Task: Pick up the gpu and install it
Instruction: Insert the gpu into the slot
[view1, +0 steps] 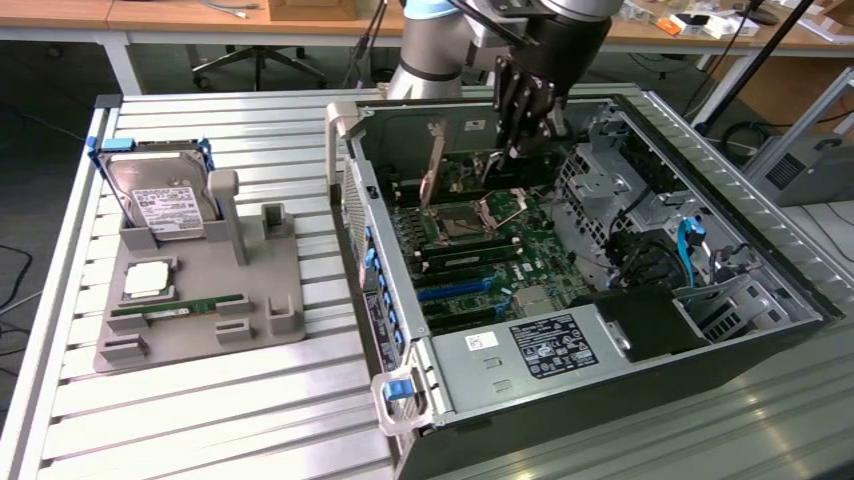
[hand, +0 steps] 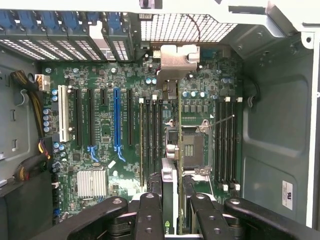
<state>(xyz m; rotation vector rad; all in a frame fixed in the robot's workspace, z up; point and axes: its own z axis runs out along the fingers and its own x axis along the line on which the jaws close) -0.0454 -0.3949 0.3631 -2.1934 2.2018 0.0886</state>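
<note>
The slatted worktop (view1: 200, 420) carries an open computer case (view1: 354, 190) lying on its side, and the claw (view1: 514, 150) hangs inside it, above the motherboard (hand: 100, 150).

The claw (hand: 172, 200) is clamped on the gpu (hand: 177, 100). The card runs edge-on from between the fingers toward the case's rear wall, and its silver bracket (hand: 177, 60) leads at the far end. In the exterior view the gpu (view1: 435, 160) shows ahead of the claw with its bracket tilted, clear of the board.

Directly under the claw and card lie the processor socket (hand: 192, 147) and a bank of memory slots (hand: 150, 135), not an expansion slot. The long blue slot (hand: 116, 117) sits off to one side of the claw, beyond those memory slots.

Doing this step well seems to rest on three things:
- Keep the card high enough to pass over the socket and the memory clips.
- Bring its lower edge parallel to the chosen slot along the whole length.
- Let the bracket meet the rear opening without catching the blue retainers (hand: 50, 22) beyond the claw.

A skewed card would likely jam at one end, so it should be squared before any downward push.
</note>
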